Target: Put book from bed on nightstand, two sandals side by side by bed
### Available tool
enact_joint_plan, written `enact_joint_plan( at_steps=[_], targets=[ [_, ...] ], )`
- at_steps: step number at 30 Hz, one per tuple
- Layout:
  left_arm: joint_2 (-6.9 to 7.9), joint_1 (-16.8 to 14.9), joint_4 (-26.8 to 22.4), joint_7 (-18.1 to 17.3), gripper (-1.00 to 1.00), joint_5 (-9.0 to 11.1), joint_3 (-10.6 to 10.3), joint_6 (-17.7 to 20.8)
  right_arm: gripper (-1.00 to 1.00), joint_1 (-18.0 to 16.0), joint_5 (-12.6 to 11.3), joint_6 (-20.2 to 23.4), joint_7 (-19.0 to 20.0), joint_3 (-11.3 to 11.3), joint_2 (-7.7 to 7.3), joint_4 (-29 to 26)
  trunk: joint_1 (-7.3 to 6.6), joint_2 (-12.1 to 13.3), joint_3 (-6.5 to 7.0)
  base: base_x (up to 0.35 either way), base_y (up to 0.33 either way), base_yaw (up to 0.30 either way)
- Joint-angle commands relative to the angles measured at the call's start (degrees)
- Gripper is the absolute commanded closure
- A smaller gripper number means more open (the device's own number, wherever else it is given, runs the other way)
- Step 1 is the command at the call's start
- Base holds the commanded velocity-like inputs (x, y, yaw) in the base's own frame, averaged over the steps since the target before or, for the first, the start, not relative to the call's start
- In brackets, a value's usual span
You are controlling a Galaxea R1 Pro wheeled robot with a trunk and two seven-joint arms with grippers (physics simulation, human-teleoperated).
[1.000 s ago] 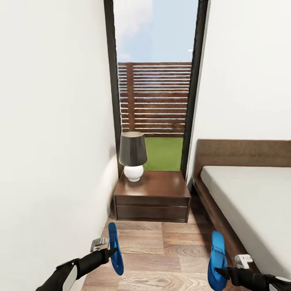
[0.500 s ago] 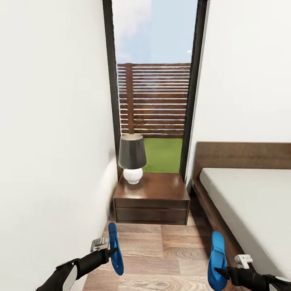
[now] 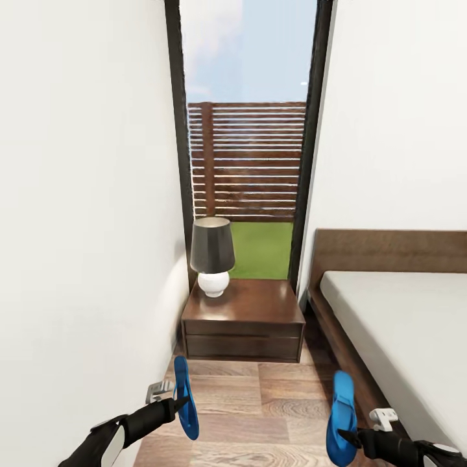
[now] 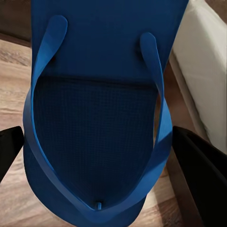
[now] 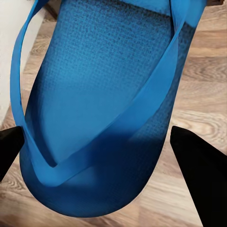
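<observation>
Sandals: two bright-blue flip-flops are held off the wood-plank floor (image 3: 259, 395), one by each arm, in the strip between the white wall and the bed.
Left sandal (image 3: 185, 397): it is carried edge-on, sole nearly vertical, at the tip of the left gripper (image 3: 174, 405). In the left wrist view the sandal (image 4: 101, 118) is seen face-on with its straps up, and the dark fingers (image 4: 201, 165) are pressed against its two long edges.
Right sandal (image 3: 341, 418): it is carried upright at the tip of the right gripper (image 3: 350, 438), just beside the bed frame. In the right wrist view the sandal (image 5: 104, 113) is pinched between the two black fingers (image 5: 198, 165) at its edges.
Bed (image 3: 363, 250): the dark-brown frame and flat headboard are seen at the right, with a plain grey mattress (image 3: 408, 331).
Nightstand (image 3: 243, 324): the low dark two-drawer cabinet is placed against the window, between wall and bed.
Lamp (image 3: 212, 256): a dark shade on a white round base is stood on the nightstand's left rear corner.
Window (image 3: 246, 143): a slatted fence, grass and sky are shown through the black frame.
</observation>
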Motion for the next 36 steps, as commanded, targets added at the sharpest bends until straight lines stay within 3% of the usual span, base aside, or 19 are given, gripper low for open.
enact_joint_plan(
  at_steps=[1,9,11,13,15,17,20,22,26,36],
  targets=[
    [-0.05,0.0,0.0,-0.4,1.00,-0.1,0.4,0.6,1.00,0.0,-0.6,0.5,0.1,0.2,0.00,-0.1,-0.23,0.4,0.12,0.000,0.000,0.000],
    [-0.05,0.0,0.0,-0.3,1.00,0.0,0.4,0.6,1.00,0.0,-0.6,0.1,0.0,0.2,0.95,0.2,-1.99,3.6,1.56,0.000,0.000,0.000],
    [-0.05,0.0,0.0,-0.2,1.00,0.0,0.4,0.6,1.00,0.0,-0.5,-0.7,-0.1,0.2,3.36,2.3,-2.43,4.4,1.91,0.000,0.000,0.000],
    [-0.05,0.0,0.5,-0.1,1.00,-0.1,0.4,0.6,1.00,0.0,-0.2,-1.4,-0.2,0.3,7.56,8.2,-2.87,5.2,2.27,0.000,0.000,0.000],
    [-0.05,0.0,2.1,-0.1,1.00,-0.1,0.4,0.4,1.00,0.0,0.4,-1.6,-0.2,0.2,9.62,12.7,-3.31,6.0,2.63,0.000,0.000,0.000],
    [0.17,0.0,6.5,0.0,1.00,-1.2,0.4,-3.3,1.00,0.0,1.3,-1.7,-0.2,0.2,10.76,15.5,-3.75,6.8,2.99,0.000,0.000,0.000],
    [0.81,0.0,13.4,2.2,1.00,-4.7,0.5,-12.2,1.00,0.0,1.6,-1.7,-0.2,0.3,11.05,16.3,-4.41,8.0,3.53,0.000,0.000,0.000],
    [1.14,0.0,16.7,5.2,1.00,-5.6,0.4,-15.4,1.00,0.0,1.7,-1.7,-0.2,0.3,11.11,16.7,-4.85,8.8,3.89,0.000,0.000,0.000],
    [1.32,0.0,19.4,7.1,1.00,-6.1,0.5,-17.0,1.00,0.0,1.7,-2.2,-0.2,0.2,11.12,16.9,-5.72,10.4,4.61,0.000,0.000,0.000],
    [1.40,0.0,20.0,6.5,1.00,-6.1,0.5,-18.0,1.00,0.0,1.6,-2.6,0.3,0.2,11.07,16.3,-7.92,14.4,6.40,0.000,0.000,0.000]
  ],
)
